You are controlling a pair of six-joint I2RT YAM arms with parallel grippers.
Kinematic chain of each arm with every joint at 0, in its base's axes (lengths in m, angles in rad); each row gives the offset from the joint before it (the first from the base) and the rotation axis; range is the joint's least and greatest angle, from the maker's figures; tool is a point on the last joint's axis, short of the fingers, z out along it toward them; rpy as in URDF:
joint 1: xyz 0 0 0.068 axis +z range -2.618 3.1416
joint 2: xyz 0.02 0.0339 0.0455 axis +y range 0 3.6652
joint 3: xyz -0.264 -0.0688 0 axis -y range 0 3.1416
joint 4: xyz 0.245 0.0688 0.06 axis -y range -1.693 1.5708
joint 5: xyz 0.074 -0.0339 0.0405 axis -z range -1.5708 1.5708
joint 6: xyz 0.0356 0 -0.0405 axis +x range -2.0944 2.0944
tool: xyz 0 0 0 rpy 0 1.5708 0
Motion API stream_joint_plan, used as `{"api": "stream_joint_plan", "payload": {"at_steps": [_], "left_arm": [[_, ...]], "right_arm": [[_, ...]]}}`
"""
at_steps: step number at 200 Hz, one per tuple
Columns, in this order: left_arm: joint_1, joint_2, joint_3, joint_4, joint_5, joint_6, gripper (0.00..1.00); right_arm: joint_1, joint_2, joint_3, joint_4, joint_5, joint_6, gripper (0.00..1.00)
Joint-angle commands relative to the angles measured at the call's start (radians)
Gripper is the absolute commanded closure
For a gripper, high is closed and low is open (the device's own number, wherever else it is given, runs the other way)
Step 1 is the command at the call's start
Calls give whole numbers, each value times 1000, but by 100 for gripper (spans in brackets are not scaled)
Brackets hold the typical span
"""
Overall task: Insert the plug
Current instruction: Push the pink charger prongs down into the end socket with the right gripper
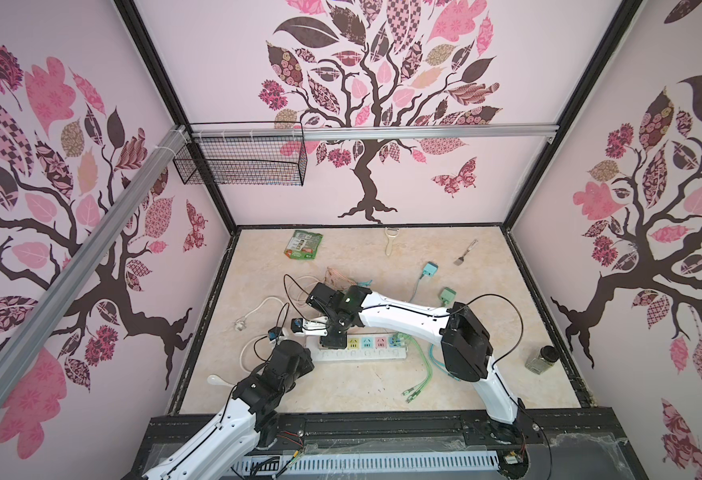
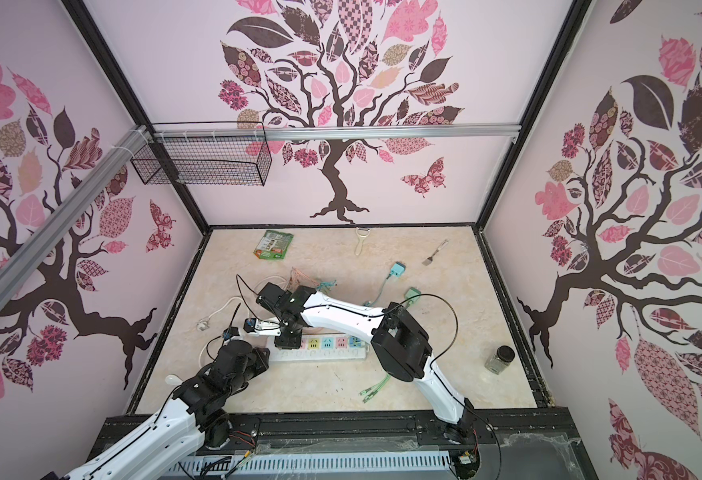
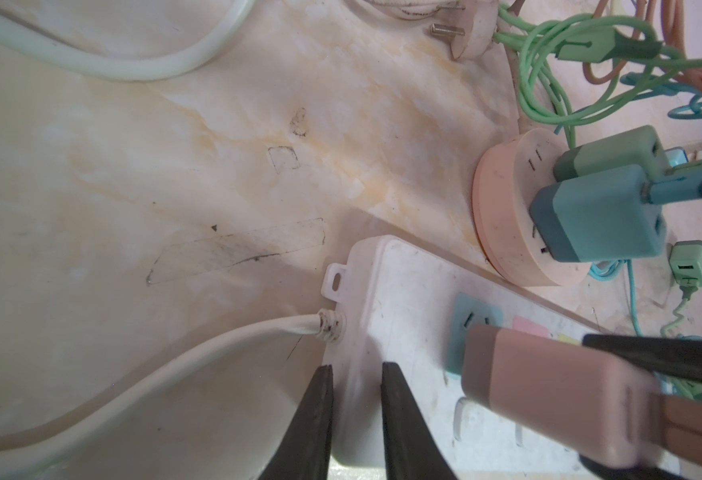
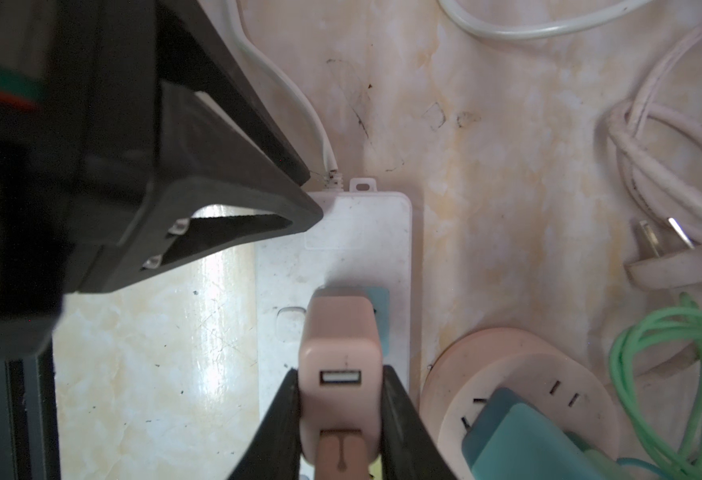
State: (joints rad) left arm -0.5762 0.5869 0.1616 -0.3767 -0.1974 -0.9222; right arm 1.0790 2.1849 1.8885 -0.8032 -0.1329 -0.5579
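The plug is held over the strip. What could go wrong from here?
1. The pink charger in the right pincer looks tilted over the blue socket, with its prongs hidden. Pushing could jam them on the faceplate.
2. The left pincer sits only at the cord-end corner of the power strip, so the strip might swivel.
3. The round pink hub sits close beside. The right pincer could nudge it.

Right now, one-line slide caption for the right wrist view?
Right gripper holds the pink USB plug at the blue socket of the white power strip; left gripper sits at its cord end.
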Motion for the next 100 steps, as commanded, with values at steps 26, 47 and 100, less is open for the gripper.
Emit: {"api": "stream_joint_plan", "payload": {"at_steps": [26,47,100], "left_arm": [[0,-10,-34,5,29,7,77],[0,-12,-33,4,28,6,77],[1,-18,-33,1,29,6,77]], "right_arm": [[9,83,4,-62,32,-16,71],[8,92,1,-66,40,-17,71],[9,135,17,-93,82,-20,71]]}}
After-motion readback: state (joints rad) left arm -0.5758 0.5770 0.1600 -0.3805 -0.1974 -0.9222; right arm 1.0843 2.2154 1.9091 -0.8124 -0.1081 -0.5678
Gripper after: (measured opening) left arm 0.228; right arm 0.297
